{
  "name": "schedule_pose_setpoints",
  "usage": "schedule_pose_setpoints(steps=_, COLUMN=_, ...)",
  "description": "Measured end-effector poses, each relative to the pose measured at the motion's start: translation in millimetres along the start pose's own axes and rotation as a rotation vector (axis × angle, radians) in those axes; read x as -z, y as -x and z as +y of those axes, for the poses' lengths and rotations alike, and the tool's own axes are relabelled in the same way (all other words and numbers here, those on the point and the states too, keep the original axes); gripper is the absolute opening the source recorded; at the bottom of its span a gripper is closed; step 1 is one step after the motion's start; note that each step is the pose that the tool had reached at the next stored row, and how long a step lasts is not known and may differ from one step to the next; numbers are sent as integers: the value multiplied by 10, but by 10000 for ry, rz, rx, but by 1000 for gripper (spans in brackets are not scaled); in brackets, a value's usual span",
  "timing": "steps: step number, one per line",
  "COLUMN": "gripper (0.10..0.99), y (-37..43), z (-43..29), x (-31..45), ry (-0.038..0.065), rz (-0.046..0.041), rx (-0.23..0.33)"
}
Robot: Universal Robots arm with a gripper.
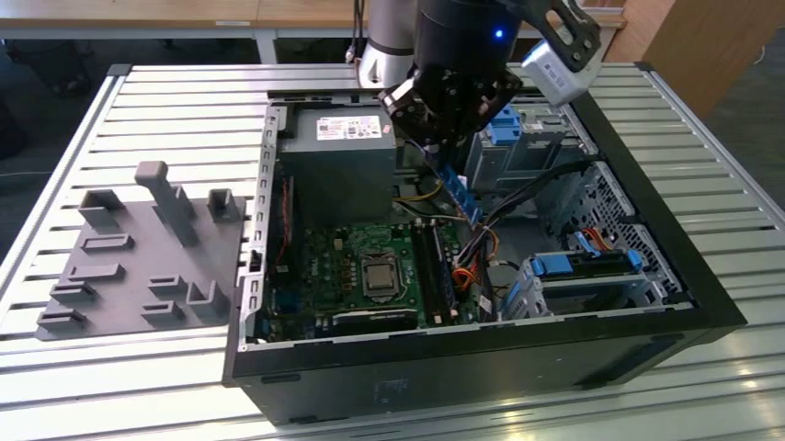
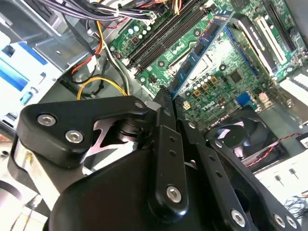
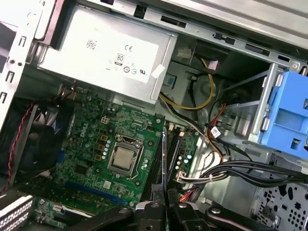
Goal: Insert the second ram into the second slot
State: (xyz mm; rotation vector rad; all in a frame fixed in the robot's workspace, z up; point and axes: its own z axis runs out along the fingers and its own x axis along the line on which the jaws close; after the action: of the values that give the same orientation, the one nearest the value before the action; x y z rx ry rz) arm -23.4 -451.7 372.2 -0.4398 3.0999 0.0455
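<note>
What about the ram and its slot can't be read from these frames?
1. First wrist view: the second ram, edge-on, overlaps the memory slots, so which slot it lines up with is unclear.
2. Second wrist view: the ram's gripped end is hidden inside the shut gripper.
3. Exterior view: the slots are too small to show whether any stick is seated.

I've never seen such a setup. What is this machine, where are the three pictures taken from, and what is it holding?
It is a robot arm with a gripper. The exterior view, from a camera off the arm, shows an open computer case on a slatted table, beside a grey tray. Both wrist views come from cameras riding on the arm, looking into the case. The gripper is shut on the second ram, a thin blue stick, above the green motherboard.
</note>
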Motion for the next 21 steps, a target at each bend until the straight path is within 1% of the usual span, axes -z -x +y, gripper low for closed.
schedule_pose_setpoints(steps=11, gripper=137, y=0, z=0, x=-2, ry=-33, rz=-21, rx=-963)
schedule_pose_setpoints(steps=16, gripper=137, y=0, z=0, x=-4, ry=-53, rz=-33, rx=-1532)
schedule_pose_setpoints(steps=21, gripper=137, y=0, z=0, x=-6, ry=-84, rz=-46, rx=-2226)
